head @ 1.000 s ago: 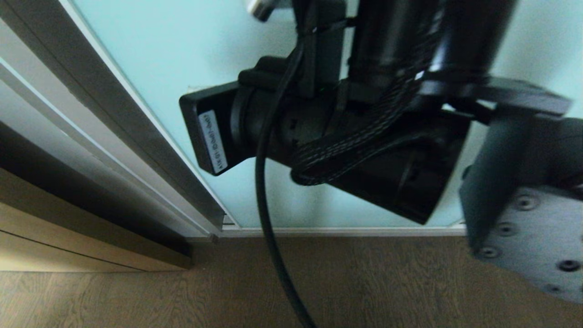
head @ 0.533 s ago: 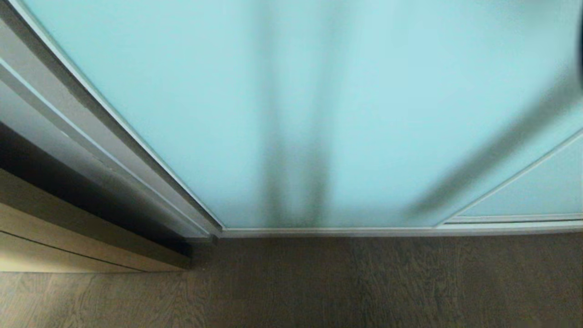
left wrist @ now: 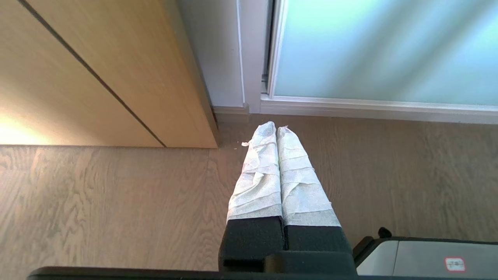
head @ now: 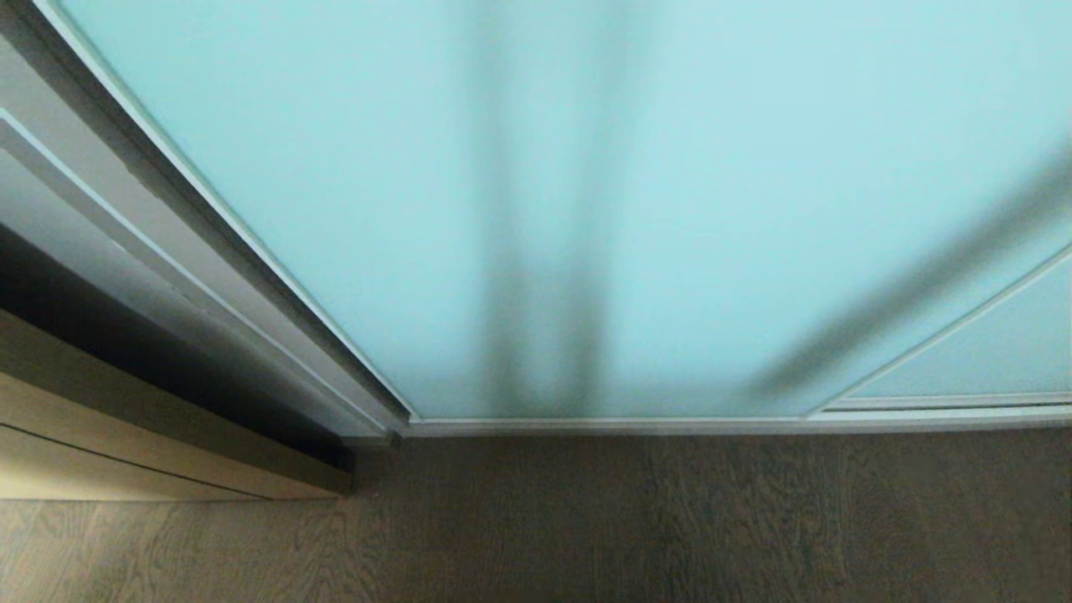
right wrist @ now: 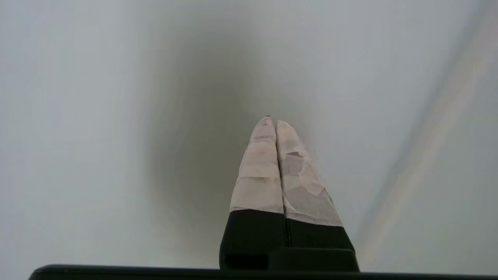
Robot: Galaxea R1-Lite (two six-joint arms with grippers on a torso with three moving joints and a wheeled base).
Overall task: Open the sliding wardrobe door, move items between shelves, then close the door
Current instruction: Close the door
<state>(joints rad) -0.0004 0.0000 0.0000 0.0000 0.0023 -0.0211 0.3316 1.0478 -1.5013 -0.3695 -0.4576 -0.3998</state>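
Right end effector [right wrist: 275,123]: its two tape-wrapped fingers are pressing flat together with nothing between them, tips pointing at a pale frosted surface that is filling its own camera's view; a soft dark shadow is sitting on that surface around the tips, and I cannot tell whether the tips are touching it.
Left end effector [left wrist: 276,128]: fingers likewise lying together and holding nothing, hanging low over the wooden floor [left wrist: 116,202], tips aiming toward the bottom corner of the sliding wardrobe door [head: 335,167].
Sliding wardrobe door: standing slightly open across the head view, its pale aqua frosted panel reaching down to the thin white bottom rail [head: 628,425], which is meeting the floor.
Second panel [head: 988,360]: showing at the door's lower right, behind a slanting white frame edge.
Shadows on the door: two dark upright bands are running down the middle of the glass, and a third is slanting across toward the right.
Grey frame [head: 167,218]: bordering the door's left edge.
Light wooden panel [left wrist: 97,70]: standing left of that frame, meeting the floor just beside the door's corner.
Robot base [left wrist: 428,256]: a grey piece with a small label is showing beside the left end effector, away from the door.
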